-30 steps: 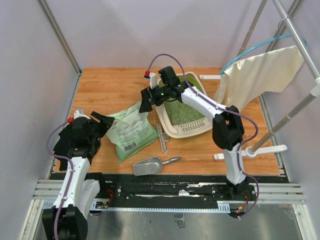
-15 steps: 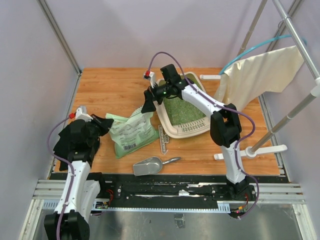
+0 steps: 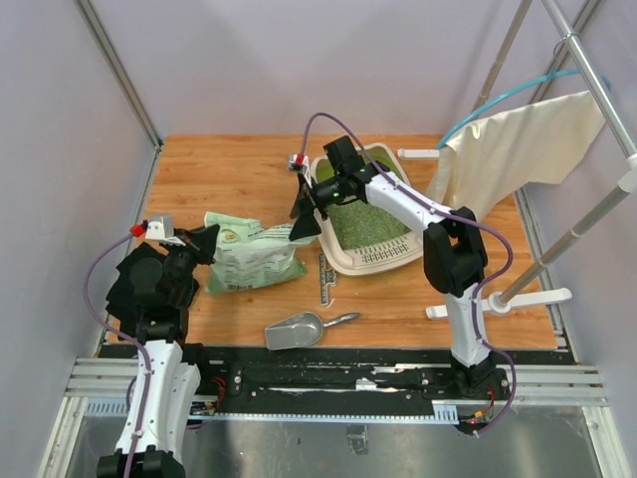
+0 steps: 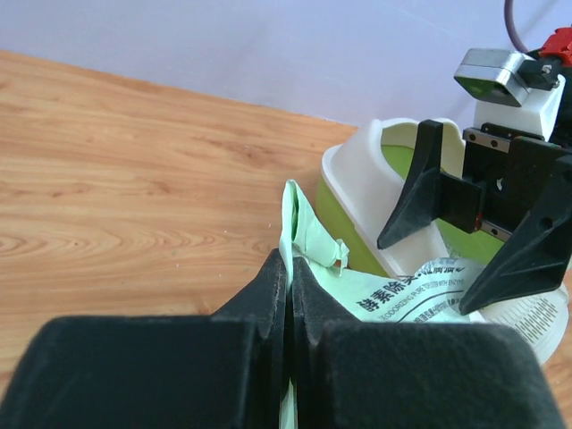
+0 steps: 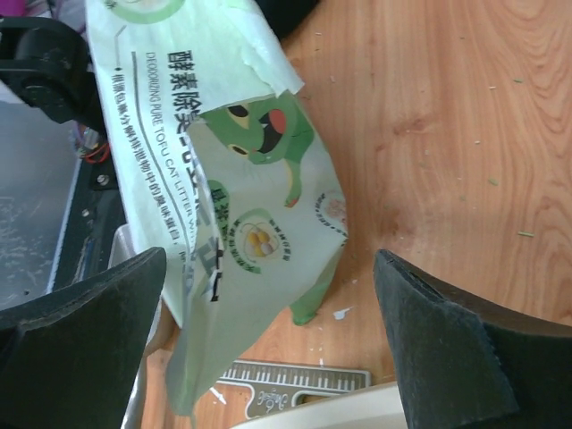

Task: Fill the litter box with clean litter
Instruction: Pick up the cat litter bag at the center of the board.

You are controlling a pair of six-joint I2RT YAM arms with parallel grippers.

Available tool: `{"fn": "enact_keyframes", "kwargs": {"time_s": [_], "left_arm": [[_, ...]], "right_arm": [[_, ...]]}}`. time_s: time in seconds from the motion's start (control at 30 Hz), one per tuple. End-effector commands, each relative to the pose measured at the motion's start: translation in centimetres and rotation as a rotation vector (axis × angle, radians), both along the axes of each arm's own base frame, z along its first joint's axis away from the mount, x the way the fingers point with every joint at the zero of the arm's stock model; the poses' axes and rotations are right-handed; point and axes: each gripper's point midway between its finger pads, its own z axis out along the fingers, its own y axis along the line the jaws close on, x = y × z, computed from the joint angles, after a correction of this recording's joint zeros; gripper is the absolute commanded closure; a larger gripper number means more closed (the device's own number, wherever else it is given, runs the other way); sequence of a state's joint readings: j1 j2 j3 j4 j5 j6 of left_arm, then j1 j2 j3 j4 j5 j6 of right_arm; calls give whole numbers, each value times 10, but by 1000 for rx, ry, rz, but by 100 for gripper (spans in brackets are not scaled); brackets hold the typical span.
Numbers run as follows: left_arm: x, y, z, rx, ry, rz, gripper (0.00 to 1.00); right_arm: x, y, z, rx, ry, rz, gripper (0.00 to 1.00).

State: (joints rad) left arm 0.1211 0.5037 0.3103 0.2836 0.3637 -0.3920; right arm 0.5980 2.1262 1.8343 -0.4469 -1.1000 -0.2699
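While the left gripper (image 4: 288, 273) sits near the left side of the table (image 3: 239, 174), we see its two fingers pressed together on a thin edge of the light green bag (image 3: 254, 261), pinching the plastic between them. From that pinched edge the bag stretches to the right, towards the litter box (image 3: 370, 261). The left wrist view shows the pinched edge standing up in a crumpled fold just past the fingertips. We cannot tell how much of the bag rests on the wood.

The right gripper (image 3: 305, 215) hangs over the right end of the bag, just left of the litter box. Its fingers are spread wide apart and hold nothing. In its own wrist view the printed face of the bag fills the gap between the two fingers, and we cannot tell whether either finger touches the plastic.

The litter box stands right of centre on the far half of the table, a cream tray with a high rim and a green inside. The litter (image 3: 363, 221) lies inside it as a bed of pale green-grey grains covering the floor of the tray. A few loose specks dot the wood beside the bag.

A flat ruler (image 3: 324, 281) lies between the bag and the near left corner of the tray. A silver scoop (image 3: 297, 331) rests by the near edge of the table, well apart from both grippers. A cream cloth (image 3: 518, 159) hangs from a rack at the far right.
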Motion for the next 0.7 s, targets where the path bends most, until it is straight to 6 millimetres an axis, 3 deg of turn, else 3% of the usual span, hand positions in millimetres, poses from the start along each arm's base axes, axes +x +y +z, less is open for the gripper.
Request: {"fn": "enact_keyframes", "kwargs": {"time_s": [0.0, 0.1, 0.23, 0.4, 0.47, 0.5, 0.57, 0.67], "left_arm": [[-12, 4, 62, 31, -258, 34, 99], [-16, 10, 61, 13, -274, 72, 99], [-22, 18, 62, -54, -320, 119, 100], [-27, 15, 59, -85, -350, 103, 96], [-27, 13, 55, -82, -336, 91, 89], [-28, 11, 52, -80, -330, 83, 81], [-30, 9, 51, -60, -328, 69, 65], [-32, 3, 51, 8, -312, 38, 52]], "right_arm": [[-24, -9, 33, 91, 49, 79, 0], [-37, -10, 39, 113, 74, 106, 8], [-46, -9, 41, 115, 61, 102, 46], [-43, -8, 46, 115, 17, 42, 76], [-35, -7, 44, 97, -15, 0, 90], [-32, -7, 43, 88, -33, -20, 97], [-25, -9, 45, 71, -80, -62, 99], [-27, -13, 50, 76, -130, -61, 99]]}}
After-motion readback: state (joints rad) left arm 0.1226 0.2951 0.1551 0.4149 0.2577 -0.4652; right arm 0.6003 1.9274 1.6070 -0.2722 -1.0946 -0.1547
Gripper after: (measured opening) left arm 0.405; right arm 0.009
